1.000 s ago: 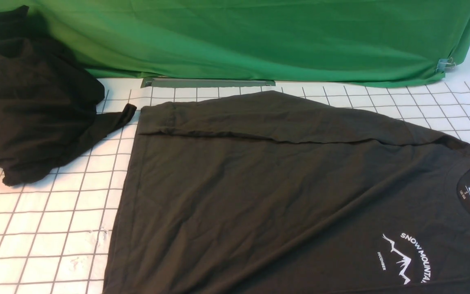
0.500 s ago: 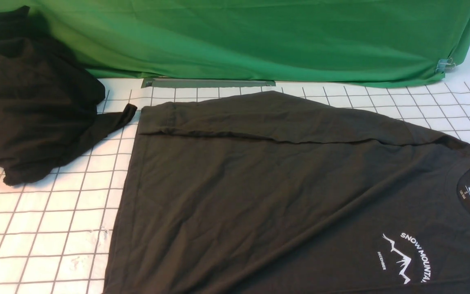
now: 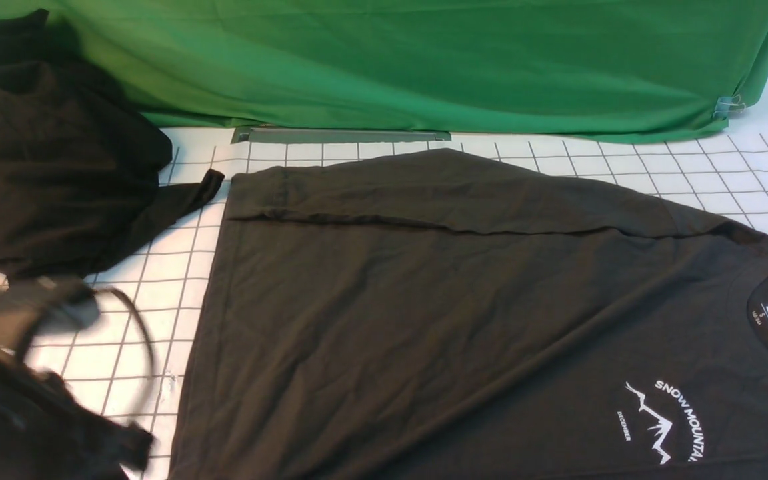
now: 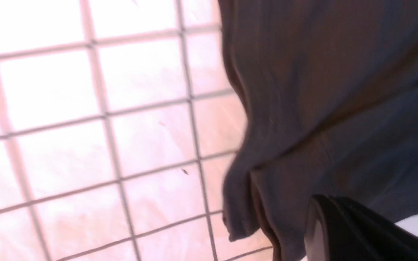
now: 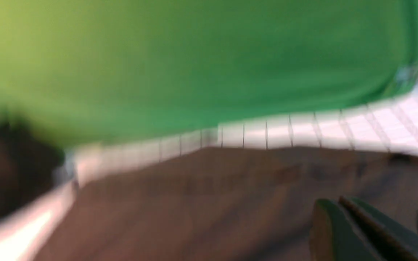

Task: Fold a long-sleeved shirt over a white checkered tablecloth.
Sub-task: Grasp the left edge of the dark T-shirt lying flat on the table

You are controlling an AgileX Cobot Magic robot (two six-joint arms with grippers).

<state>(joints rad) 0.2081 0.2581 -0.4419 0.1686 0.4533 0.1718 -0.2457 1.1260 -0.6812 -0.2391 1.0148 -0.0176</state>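
The front view alone shows the long-sleeved shirt (image 3: pixel 457 300) spread flat on the white checkered tablecloth (image 3: pixel 724 173), middle to right, with the blurred left arm (image 3: pixel 24 413) at the near left. The wrist views show the left gripper (image 4: pixel 334 224) closed beside the shirt's rippled hem and the right gripper (image 5: pixel 343 221) closed above its body. Bare squares run along the shirt's left edge, a black heap of cloth (image 3: pixel 51 160) crowds the far left, and a green backdrop (image 3: pixel 424 60) bounds the far side.

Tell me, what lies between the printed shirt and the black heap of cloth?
In the front view, a bare strip of white checkered tablecloth separates shirt and heap.
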